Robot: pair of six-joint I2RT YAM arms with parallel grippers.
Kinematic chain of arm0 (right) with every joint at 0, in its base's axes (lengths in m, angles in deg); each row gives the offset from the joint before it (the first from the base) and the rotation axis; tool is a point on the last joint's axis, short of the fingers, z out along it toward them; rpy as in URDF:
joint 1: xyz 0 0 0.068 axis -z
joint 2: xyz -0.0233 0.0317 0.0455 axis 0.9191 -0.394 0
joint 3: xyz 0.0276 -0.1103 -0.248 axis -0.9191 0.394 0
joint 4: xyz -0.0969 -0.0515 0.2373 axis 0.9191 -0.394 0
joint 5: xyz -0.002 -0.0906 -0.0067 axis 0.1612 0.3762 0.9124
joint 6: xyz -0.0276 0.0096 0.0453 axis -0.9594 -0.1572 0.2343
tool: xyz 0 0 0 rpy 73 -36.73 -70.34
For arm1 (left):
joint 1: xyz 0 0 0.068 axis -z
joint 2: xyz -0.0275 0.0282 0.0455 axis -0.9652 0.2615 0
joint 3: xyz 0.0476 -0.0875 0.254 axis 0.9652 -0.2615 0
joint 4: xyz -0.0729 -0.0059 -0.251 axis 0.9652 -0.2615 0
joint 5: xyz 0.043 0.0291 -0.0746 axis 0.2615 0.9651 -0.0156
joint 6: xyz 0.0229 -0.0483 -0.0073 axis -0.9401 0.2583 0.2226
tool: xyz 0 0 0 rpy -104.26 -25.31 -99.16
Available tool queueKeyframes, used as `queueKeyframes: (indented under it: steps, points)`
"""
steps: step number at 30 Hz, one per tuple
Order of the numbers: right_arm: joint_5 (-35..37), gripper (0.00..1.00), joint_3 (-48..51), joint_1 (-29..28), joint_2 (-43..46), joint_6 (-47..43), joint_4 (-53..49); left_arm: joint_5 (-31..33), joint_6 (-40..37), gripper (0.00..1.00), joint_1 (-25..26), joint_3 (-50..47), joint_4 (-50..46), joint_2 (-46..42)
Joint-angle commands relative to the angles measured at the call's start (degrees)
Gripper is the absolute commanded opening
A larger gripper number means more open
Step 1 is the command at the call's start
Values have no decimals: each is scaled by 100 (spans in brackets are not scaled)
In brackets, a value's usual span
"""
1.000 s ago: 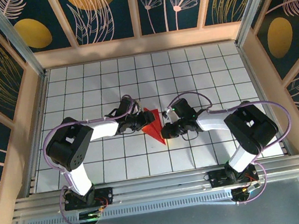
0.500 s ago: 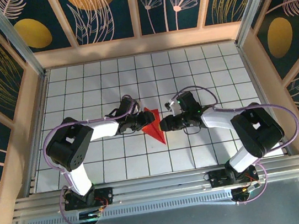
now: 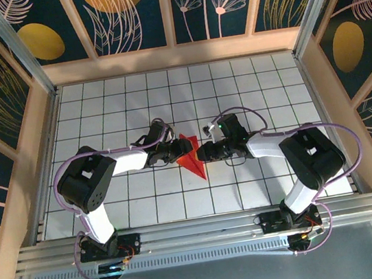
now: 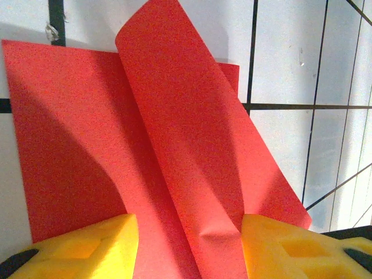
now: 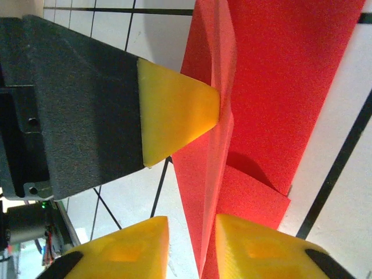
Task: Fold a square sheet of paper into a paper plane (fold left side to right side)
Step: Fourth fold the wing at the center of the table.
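**Item under inspection.** The square sheet of paper (image 3: 189, 154) lies on the gridded counter (image 3: 269, 86). The two arms reach in on either side of it. From above it reads as a narrow red wedge with its point towards the arm bases, not as a flat square.

**Condition of the sheet.** In the left wrist view one layer lies flat on the counter. A long flap (image 4: 192, 133) rises off it and curls over, unpressed. In the right wrist view the same paper stands as an upright ridge, and a shorter flat layer shows just beside it.

**Left fingers** (image 4: 87, 250). At the sheet's left edge and set well apart. The base of the flap passes through the gap between them and they clamp nothing. In the right wrist view one yellow tip appears to touch the side of the ridge.

**Right fingers** (image 5: 261, 250). At the sheet's right edge and slightly apart. They straddle the ridge, and bare counter shows between one pad and the paper. No pinch is evident.

**Progress, as judged.**
- Done: the sheet has been taken out of square, and at least one fold has been started.
- In hand: the left-to-right fold. The flap is raised and curved, and no sharp crease is visible along it.
- Outstanding: laying that flap flat on the sheet, pressing the crease, and all later folds. A slim pointed shape with a line down its middle is already present.
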State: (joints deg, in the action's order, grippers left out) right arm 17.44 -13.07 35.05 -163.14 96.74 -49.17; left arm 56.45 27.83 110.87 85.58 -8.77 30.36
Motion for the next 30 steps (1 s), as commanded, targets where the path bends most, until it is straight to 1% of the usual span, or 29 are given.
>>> queueKeyframes:
  steps: [1, 6, 7, 8, 9, 17, 30]
  points:
    - [-40, 21, -138, 11, -116, 36, 127, 265, -96, 51, -7, -36, -453, 203]
    - [24, 1, -160, 5, -235, -7, 48, 266, -96, 51, 0, -28, -462, 206]
    - [56, 0, -160, 10, -258, -8, 31, 267, -100, 51, -2, -36, -470, 206]
    - [102, 0, -167, 10, -287, -8, -4, 267, -103, 51, 0, -28, -471, 208]
    - [150, 0, -182, 157, -310, -13, -51, 272, -101, 51, -8, -29, -478, 198]
    - [352, 0, -241, 211, -481, -87, -221, 271, -117, 51, -4, -26, -506, 198]
    - [10, 0, -212, 199, -537, -96, -78, 267, -120, 51, -2, -9, -510, 210]
